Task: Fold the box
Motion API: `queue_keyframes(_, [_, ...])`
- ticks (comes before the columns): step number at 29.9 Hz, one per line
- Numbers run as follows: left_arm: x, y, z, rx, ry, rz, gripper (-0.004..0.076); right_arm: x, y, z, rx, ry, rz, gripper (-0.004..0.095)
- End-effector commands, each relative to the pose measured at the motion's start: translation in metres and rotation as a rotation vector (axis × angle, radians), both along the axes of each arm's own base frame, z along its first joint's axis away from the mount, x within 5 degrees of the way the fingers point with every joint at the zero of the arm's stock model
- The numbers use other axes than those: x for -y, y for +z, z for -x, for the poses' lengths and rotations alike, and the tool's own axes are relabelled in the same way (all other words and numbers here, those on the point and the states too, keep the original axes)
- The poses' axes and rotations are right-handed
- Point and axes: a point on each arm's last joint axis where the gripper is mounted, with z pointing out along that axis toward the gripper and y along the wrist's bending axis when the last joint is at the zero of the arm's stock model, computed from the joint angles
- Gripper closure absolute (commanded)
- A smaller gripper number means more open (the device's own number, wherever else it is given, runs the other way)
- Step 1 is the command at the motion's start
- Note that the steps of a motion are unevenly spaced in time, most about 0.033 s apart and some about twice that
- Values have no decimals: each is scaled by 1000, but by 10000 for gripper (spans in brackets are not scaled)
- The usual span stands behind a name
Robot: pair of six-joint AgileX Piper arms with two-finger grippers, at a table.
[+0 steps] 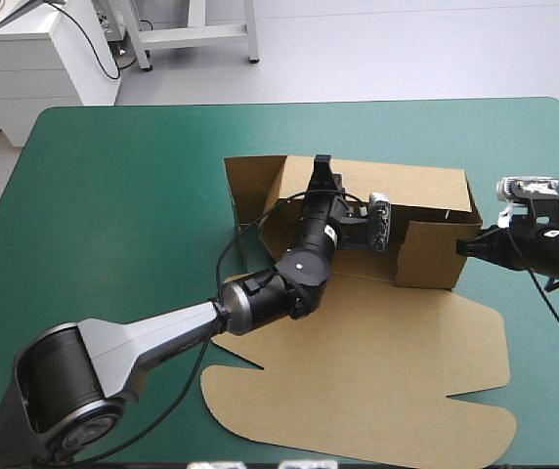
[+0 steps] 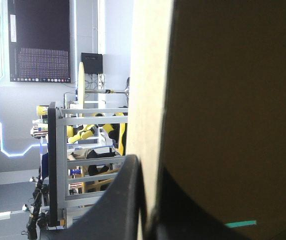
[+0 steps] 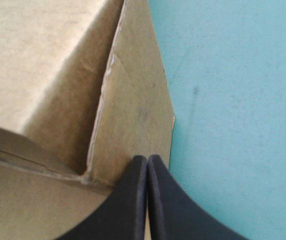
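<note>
Box (image 1: 426, 256): open tray, lid (image 1: 377, 371) flat; left jaws pinch its far wall; right jaws closed against its side.

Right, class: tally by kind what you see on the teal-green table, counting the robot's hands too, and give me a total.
Brown box: 1
Black robot hands: 2 (left hand, right hand)
Total: 3
</note>
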Motion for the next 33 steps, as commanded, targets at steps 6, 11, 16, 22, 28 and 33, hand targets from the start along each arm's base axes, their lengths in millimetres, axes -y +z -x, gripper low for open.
queue_keyframes(6, [0,16,5,0,-1,65,731,2,15,2,102,40,100,912])
queue_keyframes(11, [0,16,5,1,-1,64,731,1,12,6,64,115,146,700])
queue_keyframes(16, [1,16,5,-4,-13,68,731,1,11,6,71,140,186,484])
queue_keyframes(22, [1,16,5,-6,-11,74,731,1,12,6,95,206,244,483])
queue_keyframes(28, [1,16,5,-7,-9,74,731,-2,11,6,98,223,221,482])
queue_keyframes(33, [1,16,5,-5,-10,74,731,-6,6,-5,121,240,138,483])
